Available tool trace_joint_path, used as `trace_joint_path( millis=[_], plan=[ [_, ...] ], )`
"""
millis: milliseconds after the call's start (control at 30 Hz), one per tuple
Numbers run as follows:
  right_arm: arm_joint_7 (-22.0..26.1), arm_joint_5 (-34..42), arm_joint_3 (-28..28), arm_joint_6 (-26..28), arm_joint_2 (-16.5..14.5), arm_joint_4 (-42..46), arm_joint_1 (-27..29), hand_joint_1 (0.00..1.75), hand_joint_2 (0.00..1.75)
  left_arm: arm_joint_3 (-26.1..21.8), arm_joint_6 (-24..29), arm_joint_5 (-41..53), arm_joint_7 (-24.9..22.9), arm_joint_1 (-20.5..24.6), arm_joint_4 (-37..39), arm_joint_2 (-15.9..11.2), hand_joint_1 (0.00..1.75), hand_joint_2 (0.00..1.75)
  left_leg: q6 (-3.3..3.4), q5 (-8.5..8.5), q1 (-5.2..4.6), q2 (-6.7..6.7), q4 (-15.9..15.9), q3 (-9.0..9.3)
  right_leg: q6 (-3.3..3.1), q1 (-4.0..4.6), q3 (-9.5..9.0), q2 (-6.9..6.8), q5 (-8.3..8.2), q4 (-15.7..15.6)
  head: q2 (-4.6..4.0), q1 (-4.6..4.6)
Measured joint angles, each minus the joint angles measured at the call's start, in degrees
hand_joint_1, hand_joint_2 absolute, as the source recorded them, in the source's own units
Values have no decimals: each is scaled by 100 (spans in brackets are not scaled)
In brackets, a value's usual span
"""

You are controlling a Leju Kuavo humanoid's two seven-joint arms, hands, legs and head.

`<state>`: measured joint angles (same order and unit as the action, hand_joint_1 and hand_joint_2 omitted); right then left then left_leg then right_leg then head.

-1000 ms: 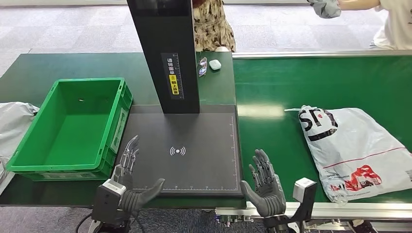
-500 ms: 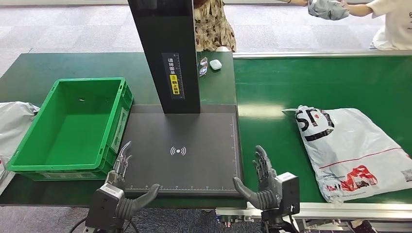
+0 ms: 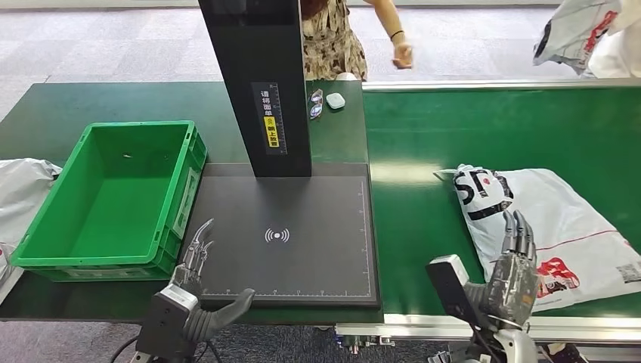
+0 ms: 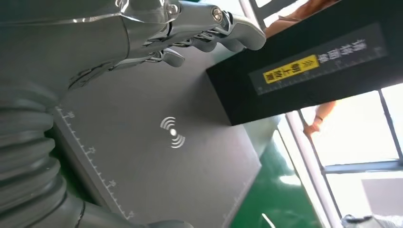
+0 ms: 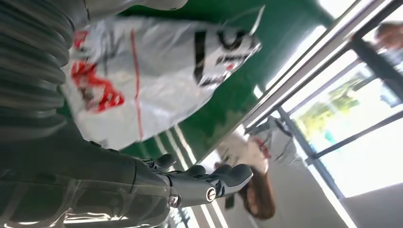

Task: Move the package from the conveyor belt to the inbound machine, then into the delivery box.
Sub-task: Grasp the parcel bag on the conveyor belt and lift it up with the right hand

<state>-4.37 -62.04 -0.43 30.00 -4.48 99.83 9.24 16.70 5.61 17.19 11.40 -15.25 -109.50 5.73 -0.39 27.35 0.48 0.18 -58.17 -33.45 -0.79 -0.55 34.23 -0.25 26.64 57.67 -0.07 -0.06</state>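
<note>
A white plastic package point(image 3: 555, 227) with black and red print lies on the green conveyor belt point(image 3: 491, 128) at the right; the right wrist view has it too point(image 5: 142, 71). My right hand point(image 3: 514, 272) hovers over the package's near edge, fingers straight and apart, holding nothing. My left hand point(image 3: 198, 291) is open at the front edge of the black inbound machine pad point(image 3: 287, 234), near its left corner. The empty green delivery box point(image 3: 113, 197) stands left of the pad.
The machine's black column point(image 3: 257, 83) rises behind the pad. Small white items point(image 3: 329, 100) lie beside it. A grey bag point(image 3: 19, 197) lies left of the box. Two people stand beyond the belt, one holding another white bag point(image 3: 574, 30).
My right hand has swung right from the pad's front corner to over the package's near edge. The package has drifted slightly left on the belt. The left hand barely moved.
</note>
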Motion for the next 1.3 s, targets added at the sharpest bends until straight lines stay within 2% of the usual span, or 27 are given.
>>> trace_joint_path(
  millis=[100, 200, 300, 467, 600, 700, 800, 1000, 1133, 1300],
  plan=[
    [-438, -451, -418, -399, 302, 24, -145, 0, 175, 0, -78, -54, 51, 133, 27, 9, 0, 175, 1, 0, -2, 0, 0, -1, 3, -2, -2, 0, -2, 0, 0, 1],
    [-603, -362, -844, -906, 737, -183, -426, 0, 175, 0, -134, -103, 62, 233, 57, 13, 0, 175, 5, 0, -10, 2, -3, 0, 11, -10, -3, 3, -7, -1, 0, 0],
    [-681, -126, -1219, -1255, 1302, -764, -791, 0, 175, 0, -178, -162, 76, 277, 94, 3, 0, 175, 21, -5, -26, -1, -7, -1, 19, -24, -4, -3, -9, -2, 0, 0],
    [-418, 109, -1663, -1342, 2307, -2249, -1661, 0, 175, 0, -161, -213, 118, 295, 180, -22, 0, 175, 33, -9, -39, 0, -7, -5, 35, -38, -2, -3, -16, -1, 0, -2],
    [-96, 331, -1715, -1671, 2826, -3285, -2339, 0, 175, 0, -76, -231, 142, 307, 230, -51, 0, 175, 35, -11, -40, -8, -9, -8, 38, -39, -3, -11, -16, -1, 0, -6],
    [179, 527, -1597, -2062, 3054, -3962, -2859, 0, 175, 0, -7, -271, 188, 309, 272, -86, 0, 175, 35, -12, -40, -10, -8, -12, 38, -39, 2, -11, -17, 3, 0, -14],
    [772, 934, -1402, -2588, 3240, -4546, -3357, 0, 175, 0, 57, -321, 256, 301, 313, -125, 0, 175, 35, -12, -37, -7, -8, -9, 38, -37, 3, -8, -17, 3, 0, -16],
    [1707, 1740, -1047, -3002, 3301, -5095, -3785, 0, 175, 0, 94, -333, 322, 288, 379, -164, 0, 175, 34, -13, -36, -15, -8, -12, 37, -35, 3, -16, -15, 4, 0, -17],
    [1813, 2064, -759, -3500, 3299, -5258, -3798, 0, 175, 0, 65, -334, 345, 304, 437, -169, 0, 175, 35, -12, -37, -16, -8, -13, 39, -36, 3, -16, -13, 3, 0, -16],
    [1392, 2092, -266, -4477, 3296, -5443, -3758, 0, 175, 0, -20, -362, 328, 394, 514, -189, 0, 175, 35, -12, -39, -15, -8, -13, 40, -37, 2, -16, -13, 2, 0, -16]
  ],
)
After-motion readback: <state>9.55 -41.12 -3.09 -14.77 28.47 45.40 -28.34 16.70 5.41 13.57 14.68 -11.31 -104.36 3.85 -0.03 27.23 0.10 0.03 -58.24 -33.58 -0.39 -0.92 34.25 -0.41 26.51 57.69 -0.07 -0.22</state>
